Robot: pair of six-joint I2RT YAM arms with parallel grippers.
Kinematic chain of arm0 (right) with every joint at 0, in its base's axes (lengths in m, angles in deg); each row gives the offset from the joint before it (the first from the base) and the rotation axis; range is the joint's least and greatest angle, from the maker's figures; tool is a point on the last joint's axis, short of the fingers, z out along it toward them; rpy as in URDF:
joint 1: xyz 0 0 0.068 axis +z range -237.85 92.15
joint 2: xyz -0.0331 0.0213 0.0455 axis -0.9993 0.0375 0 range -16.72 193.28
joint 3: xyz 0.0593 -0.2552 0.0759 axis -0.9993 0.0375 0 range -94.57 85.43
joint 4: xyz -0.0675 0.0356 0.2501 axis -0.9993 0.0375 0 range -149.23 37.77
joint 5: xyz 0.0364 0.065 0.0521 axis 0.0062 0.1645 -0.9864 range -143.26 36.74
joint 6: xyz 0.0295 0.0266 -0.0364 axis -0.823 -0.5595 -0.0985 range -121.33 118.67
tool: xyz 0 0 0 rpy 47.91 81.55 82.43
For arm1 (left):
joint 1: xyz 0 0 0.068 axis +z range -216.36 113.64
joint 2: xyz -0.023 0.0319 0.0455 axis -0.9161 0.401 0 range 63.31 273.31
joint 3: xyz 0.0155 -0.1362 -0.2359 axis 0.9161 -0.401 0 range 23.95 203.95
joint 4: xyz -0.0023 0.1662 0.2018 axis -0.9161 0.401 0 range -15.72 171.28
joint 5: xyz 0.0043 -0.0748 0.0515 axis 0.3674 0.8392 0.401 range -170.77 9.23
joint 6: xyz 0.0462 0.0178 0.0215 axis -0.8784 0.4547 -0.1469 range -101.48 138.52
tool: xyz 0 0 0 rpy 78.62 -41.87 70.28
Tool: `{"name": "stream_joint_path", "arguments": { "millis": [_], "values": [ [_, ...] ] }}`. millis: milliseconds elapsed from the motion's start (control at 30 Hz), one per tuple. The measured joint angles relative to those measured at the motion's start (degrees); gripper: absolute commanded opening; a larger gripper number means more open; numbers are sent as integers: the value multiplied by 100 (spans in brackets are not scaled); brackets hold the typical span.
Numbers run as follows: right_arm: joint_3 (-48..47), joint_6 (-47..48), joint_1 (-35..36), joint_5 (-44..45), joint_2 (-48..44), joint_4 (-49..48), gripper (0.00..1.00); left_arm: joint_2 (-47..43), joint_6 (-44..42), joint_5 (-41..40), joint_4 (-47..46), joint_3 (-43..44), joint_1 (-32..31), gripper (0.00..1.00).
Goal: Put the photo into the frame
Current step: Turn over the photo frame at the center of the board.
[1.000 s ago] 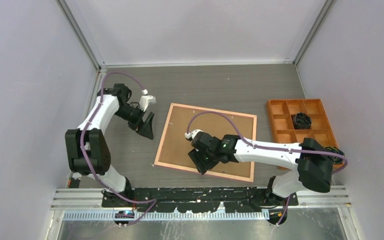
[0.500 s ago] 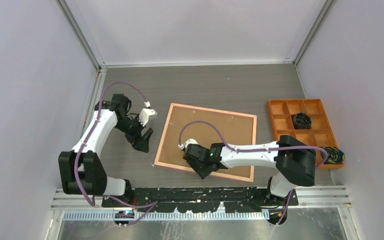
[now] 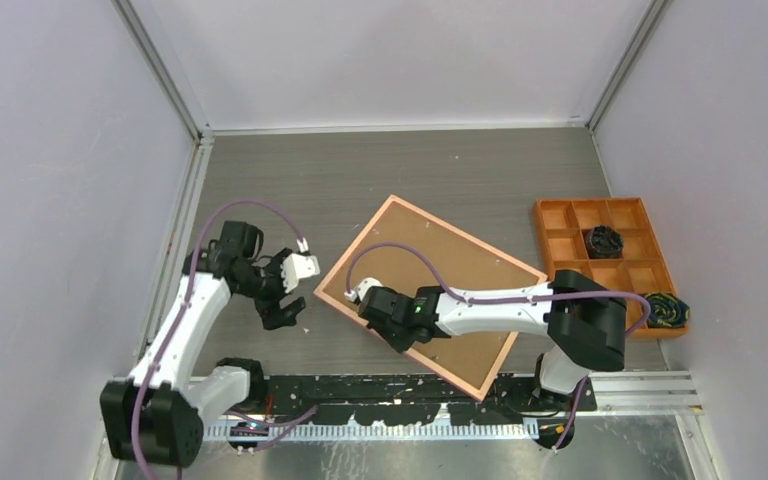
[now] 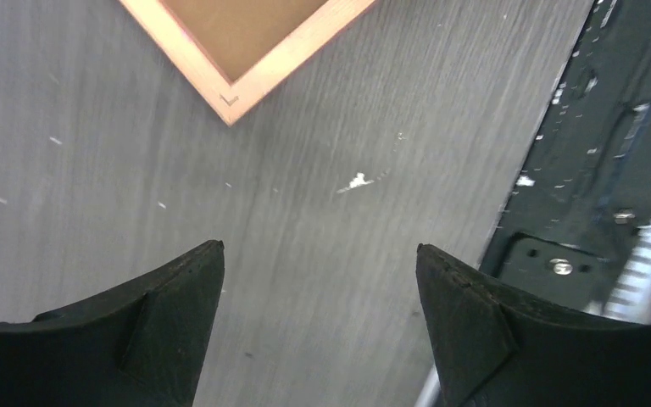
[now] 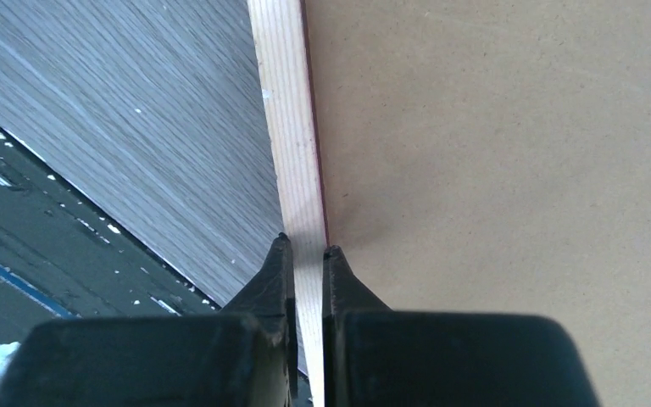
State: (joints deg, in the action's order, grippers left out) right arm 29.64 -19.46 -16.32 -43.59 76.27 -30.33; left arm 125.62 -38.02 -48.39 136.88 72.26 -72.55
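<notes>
The job looks only just begun. The frame lies flat on the table, back side up and turned at a slant, with one corner pointing at the near edge. The plain brown backing board sits inside it. The photo is not in any view, so I cannot tell where it is. It may be under the board or not there at all.

What is left, I think, is most of it: get the board out, lay the photo in, then close the back up again.

The right gripper has its two fingers squeezed nearly together on the frame's light wooden edge, on the near-left side. It looks like a pinch on that thin rail, though the view is very close, so I am not fully sure how firm it is.

The left gripper is wide open and holds nothing. It hangs over bare table, just beside the frame's left corner.

The frame is big, thin and flat — its back edge is pale tan wood, with a thin dark-pink line next to the board.
</notes>
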Motion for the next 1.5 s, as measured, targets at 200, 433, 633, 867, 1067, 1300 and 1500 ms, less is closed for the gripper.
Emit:
{"name": "stream_joint_path", "arguments": {
  "millis": [200,433,633,867,1067,1300,1500],
  "values": [
    [-627,33,-15,-120,42,483,1,-2022,-1268,205,-785,-1115,-254,90],
    [-1427,-28,-166,-501,35,752,1,-3541,-2949,651,-2087,-2293,-435,88],
    [-1825,-85,-358,-876,-15,1038,1,-3753,-3912,1023,-2780,-2662,-435,84],
    [-2284,-111,-463,-1174,-39,1370,1,-3366,-4621,1375,-3565,-2691,-444,70],
    [-2671,-111,-490,-1283,-39,1641,1,-2787,-5077,1423,-3781,-2684,-566,41],
    [-2896,-96,-562,-1237,-50,1899,42,-2402,-5219,1274,-3971,-2332,-789,22],
    [-3049,-17,-566,-669,-411,2118,84,-2330,-5141,1051,-3945,-2293,-935,19]
  ]
}}
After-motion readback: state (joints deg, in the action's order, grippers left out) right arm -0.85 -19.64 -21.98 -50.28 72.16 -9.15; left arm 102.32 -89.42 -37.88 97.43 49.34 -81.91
